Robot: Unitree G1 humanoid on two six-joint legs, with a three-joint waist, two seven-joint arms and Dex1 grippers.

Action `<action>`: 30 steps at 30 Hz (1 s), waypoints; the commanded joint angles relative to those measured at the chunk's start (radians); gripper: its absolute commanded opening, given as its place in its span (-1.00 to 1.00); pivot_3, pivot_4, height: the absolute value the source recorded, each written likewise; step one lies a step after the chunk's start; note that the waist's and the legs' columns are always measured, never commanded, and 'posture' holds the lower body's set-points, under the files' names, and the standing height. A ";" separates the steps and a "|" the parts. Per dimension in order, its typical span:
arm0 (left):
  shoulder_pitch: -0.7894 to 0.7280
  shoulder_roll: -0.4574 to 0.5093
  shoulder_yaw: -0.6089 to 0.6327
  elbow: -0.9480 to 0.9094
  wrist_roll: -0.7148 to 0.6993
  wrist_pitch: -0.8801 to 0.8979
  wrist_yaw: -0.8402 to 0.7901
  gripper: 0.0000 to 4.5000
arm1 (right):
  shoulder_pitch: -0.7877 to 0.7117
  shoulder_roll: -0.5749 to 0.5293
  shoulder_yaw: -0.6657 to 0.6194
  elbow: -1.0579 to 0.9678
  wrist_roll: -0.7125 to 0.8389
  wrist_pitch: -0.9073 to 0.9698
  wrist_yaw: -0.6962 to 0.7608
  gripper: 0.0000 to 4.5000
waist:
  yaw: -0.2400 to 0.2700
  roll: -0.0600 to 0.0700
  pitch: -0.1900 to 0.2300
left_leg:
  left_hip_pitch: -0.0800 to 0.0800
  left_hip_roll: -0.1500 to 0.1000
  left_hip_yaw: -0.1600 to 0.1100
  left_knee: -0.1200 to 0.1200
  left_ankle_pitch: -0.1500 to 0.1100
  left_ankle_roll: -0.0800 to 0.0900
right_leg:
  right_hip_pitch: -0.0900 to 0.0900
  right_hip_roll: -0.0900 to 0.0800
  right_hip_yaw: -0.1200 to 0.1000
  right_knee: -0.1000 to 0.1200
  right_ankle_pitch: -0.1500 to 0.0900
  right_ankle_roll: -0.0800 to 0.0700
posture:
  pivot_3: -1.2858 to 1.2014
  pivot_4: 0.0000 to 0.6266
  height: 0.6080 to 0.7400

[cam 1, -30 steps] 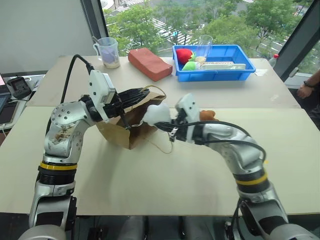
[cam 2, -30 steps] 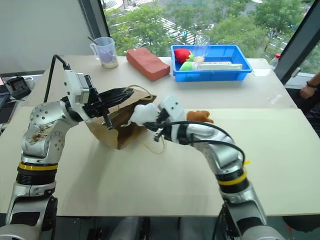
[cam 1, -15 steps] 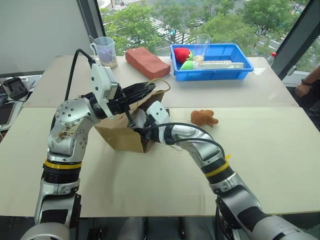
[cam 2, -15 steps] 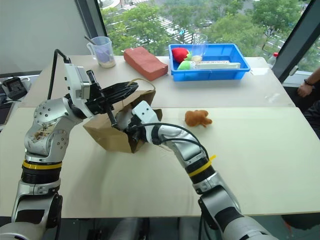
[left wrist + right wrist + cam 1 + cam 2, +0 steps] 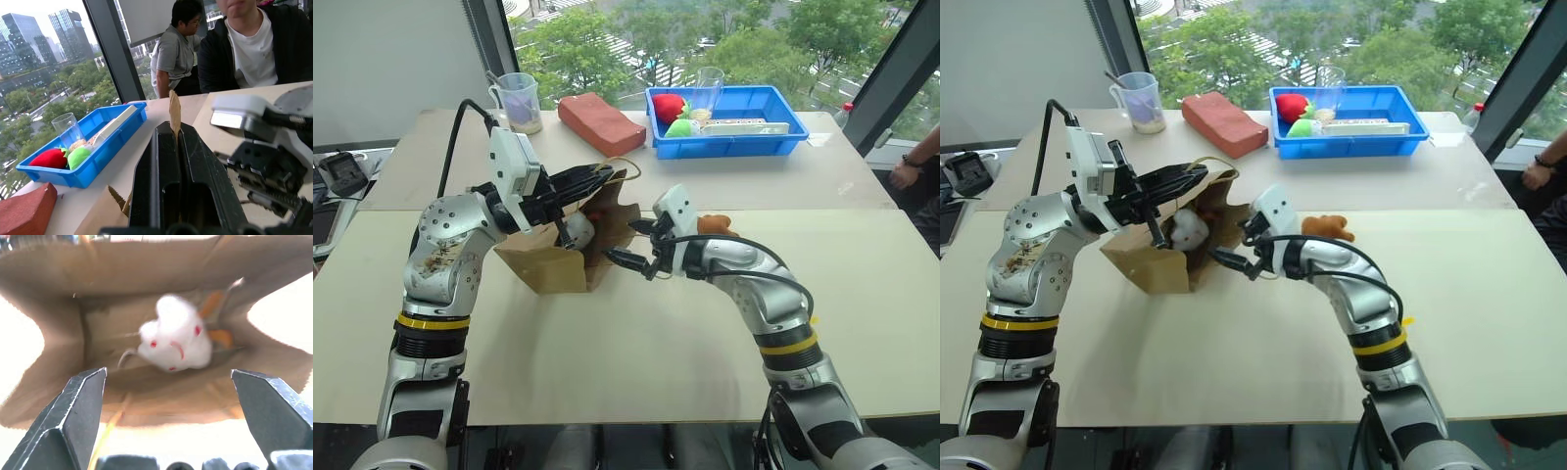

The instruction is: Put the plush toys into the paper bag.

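Item 1, paper bag (image 5: 558,264): brown kraft, lying tilted on the near tabletop (image 5: 636,343), mouth facing my right arm. Status: held open. My left gripper (image 5: 592,178) is clamped shut on the bag's loop handle; the left wrist view shows the paper handle pinched between the fingers (image 5: 166,181). One loop handle arches above the rim.

Item 2, white plush toy (image 5: 176,340): fluffy, red stitched face. Location: inside the bag, towards its back, seen straight down the mouth in the right wrist view and as a white patch at the opening from the head cam. Status: delivered, 2nd of 3.

Item 3, reddish-brown plush toy (image 5: 1327,228): animal shape, lying on the tabletop just behind my right forearm, well apart from the bag mouth. Status: untouched, still to go.

Item 4, right gripper (image 5: 631,245): just outside the bag mouth, fingers (image 5: 73,421) spread wide, nothing between them. Free for the next pick.

Progress, my estimate: approx. two thirds done. Remaining: fetch brown toy, carry to bag, drop in while left side keeps the mouth open. Whether the white toy sits fully settled or could roll back out I can't say for sure; the wrist pic is soft at that depth.

Not task stock: blue bin (image 5: 734,137) w/ red and green items, brick-shaped block (image 5: 605,122), measuring cup (image 5: 521,101) on the far tabletop.
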 commanded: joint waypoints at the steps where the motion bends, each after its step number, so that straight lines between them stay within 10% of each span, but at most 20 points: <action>1: -0.017 0.014 0.018 -0.016 -0.001 -0.026 -0.010 -1.00 | 0.016 -0.067 -0.072 -0.024 -0.019 -0.042 -0.020 0.99 | 0.001 0.000 0.000 | 0.000 0.000 0.000 0.000 0.000 0.000 | 0.000 0.000 0.000 0.000 0.000 0.000 | 0.03 -0.52 1.00; 11: 0.000 0.032 0.022 -0.027 -0.002 -0.023 -0.017 -1.00 | 0.054 -0.288 -0.154 0.206 -0.154 -0.168 -0.059 0.99 | 0.004 0.000 0.000 | 0.000 -0.001 0.001 0.000 -0.001 0.001 | 0.001 -0.001 0.000 -0.002 0.000 0.000 | 0.03 -0.52 1.00; 19: 0.000 0.029 0.012 -0.031 0.005 -0.033 -0.017 -1.00 | 0.061 -0.252 -0.136 0.274 -0.176 -0.161 -0.075 0.99 | 0.000 0.000 0.000 | 0.000 0.000 0.002 0.000 -0.001 0.001 | 0.001 0.000 0.002 -0.002 0.000 0.000 | 0.03 -0.52 1.00; 30: 0.012 0.041 0.013 -0.044 0.005 -0.028 -0.012 -1.00 | 0.074 -0.256 -0.137 0.322 -0.206 -0.232 -0.059 -0.70 | 0.006 0.000 0.000 | 0.000 0.000 0.002 0.000 -0.001 0.001 | 0.001 0.000 0.001 -0.002 0.000 0.000 | 0.03 -0.52 1.00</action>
